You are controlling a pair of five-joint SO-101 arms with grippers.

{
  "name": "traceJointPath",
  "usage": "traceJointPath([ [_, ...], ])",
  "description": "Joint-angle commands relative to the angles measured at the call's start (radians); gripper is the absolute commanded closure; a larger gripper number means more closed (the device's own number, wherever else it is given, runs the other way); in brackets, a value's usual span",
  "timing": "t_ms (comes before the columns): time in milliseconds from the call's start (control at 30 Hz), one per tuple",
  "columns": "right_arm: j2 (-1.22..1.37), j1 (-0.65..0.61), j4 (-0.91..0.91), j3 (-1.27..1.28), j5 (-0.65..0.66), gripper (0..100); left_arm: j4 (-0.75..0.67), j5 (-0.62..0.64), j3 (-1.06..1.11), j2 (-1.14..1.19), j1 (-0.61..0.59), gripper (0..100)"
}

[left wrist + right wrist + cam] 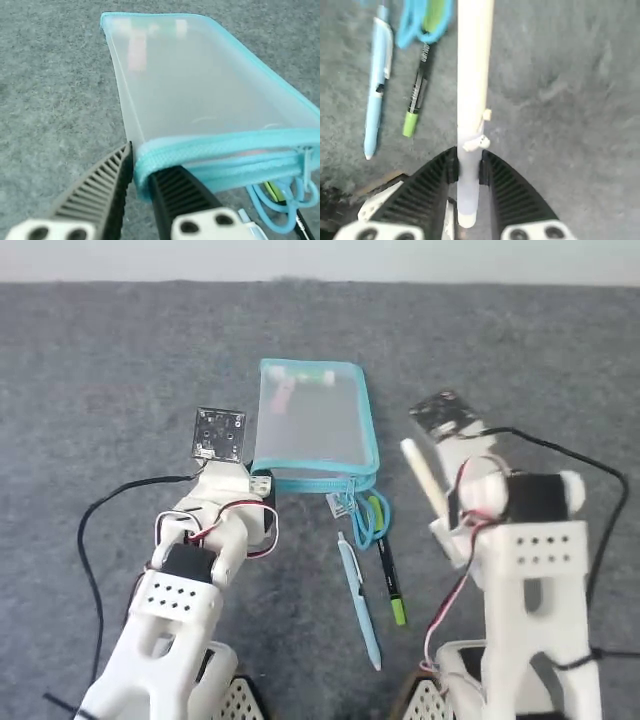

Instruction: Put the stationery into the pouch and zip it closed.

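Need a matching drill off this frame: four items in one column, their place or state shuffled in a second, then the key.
Items
1. pouch
2. cream pen
3. light blue pen
4. black pen with green end

States
A. gripped in the right end effector
B. flat on the carpet, one end at the blue cord loop
C. corner pinched by the left end effector
D. flat on the carpet, the loose pen farther from the right end effector

Pairs: 1-C, 2-A, 3-D, 4-B
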Motion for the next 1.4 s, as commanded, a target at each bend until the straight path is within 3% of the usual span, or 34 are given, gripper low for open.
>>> traceJointPath([
  [0, -0.038, -0.147, 0.041, -0.009, -0.003, 99.3, -0.029, -0.006, -0.036, -0.021, -0.002, 99],
  [267, 0.104, -0.390, 0.022, -0.017, -0.083, 99.3, -0.029, -0.006, -0.038, -0.021, -0.002, 99],
  [800, 0.605, -0.394, 0.036, -0.445, -0.227, 99.3, -0.029, -0.006, -0.038, -0.021, -0.002, 99],
  [1167, 1.033, -0.398, 0.036, -1.048, -0.339, 99.2, -0.029, -0.009, -0.036, -0.021, -0.002, 99],
  [1367, 1.145, -0.456, 0.041, -1.155, -0.339, 81.6, -0.029, -0.011, -0.036, -0.021, -0.002, 99],
])
